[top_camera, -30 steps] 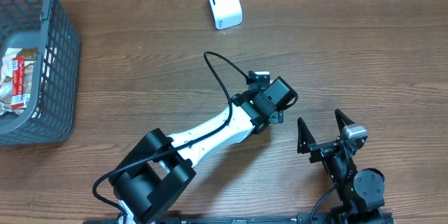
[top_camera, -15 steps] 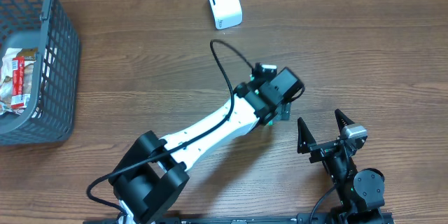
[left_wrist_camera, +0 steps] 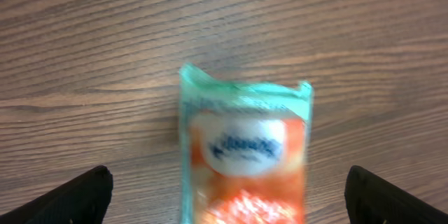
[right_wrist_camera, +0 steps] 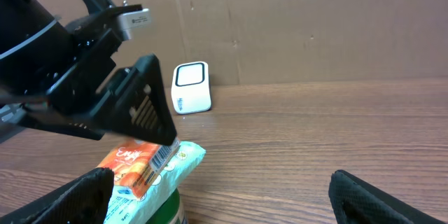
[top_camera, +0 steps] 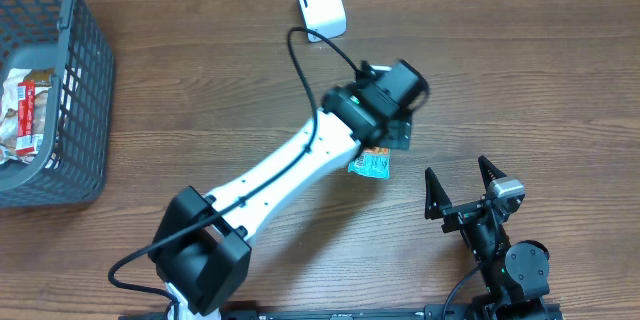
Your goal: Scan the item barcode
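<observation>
Brown wood table (top_camera: 540,70) fills the view. The left gripper (top_camera: 392,132) has let go and lifted up. So the orange and green snack packet (left_wrist_camera: 245,161) now lies tilted on a green can under it, apart from the white scanner (top_camera: 320,5). Its fingers are spread wide, touching nothing. The right gripper (top_camera: 458,192) is also wide open and empty.
</observation>
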You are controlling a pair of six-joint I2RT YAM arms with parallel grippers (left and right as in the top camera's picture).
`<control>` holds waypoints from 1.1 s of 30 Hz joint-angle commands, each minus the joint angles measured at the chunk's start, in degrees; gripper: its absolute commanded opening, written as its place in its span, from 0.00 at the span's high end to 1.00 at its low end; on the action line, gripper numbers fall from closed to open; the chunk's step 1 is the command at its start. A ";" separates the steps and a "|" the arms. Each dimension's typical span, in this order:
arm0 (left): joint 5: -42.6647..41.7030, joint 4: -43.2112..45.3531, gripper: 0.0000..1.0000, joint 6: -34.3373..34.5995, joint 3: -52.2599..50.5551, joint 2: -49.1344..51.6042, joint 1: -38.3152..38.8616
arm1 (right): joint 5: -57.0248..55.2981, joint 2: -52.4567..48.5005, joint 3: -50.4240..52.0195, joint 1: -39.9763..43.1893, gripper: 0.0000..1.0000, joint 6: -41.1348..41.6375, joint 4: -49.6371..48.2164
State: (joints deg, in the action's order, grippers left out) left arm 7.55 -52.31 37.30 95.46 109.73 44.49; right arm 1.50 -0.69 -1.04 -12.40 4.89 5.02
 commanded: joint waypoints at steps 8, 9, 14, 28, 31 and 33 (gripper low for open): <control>-13.14 0.04 0.14 -7.04 1.05 -1.09 -5.20 | 0.09 0.52 0.59 0.26 0.00 0.02 -0.33; -13.11 0.04 0.14 -7.74 1.05 -1.09 -5.01 | 0.09 0.52 0.59 0.26 0.00 0.02 -0.35; -12.92 0.00 0.16 -9.03 1.03 -1.09 -4.28 | 0.09 0.52 0.59 0.26 0.00 0.02 -0.35; 1.11 -4.85 0.19 -6.71 6.75 -1.97 -0.59 | 0.09 0.52 0.59 0.26 0.00 0.02 -0.35; 5.05 -4.96 0.16 -7.34 7.08 -1.97 2.47 | 0.09 0.52 0.59 0.26 0.00 0.02 -0.35; 7.93 -5.40 0.00 -7.32 7.06 -1.84 4.17 | 0.09 0.52 0.59 0.26 0.00 0.02 -0.33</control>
State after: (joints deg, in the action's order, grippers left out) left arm 8.78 -57.28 29.74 101.06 109.40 46.30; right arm 1.52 -0.69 -1.04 -12.40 4.89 5.02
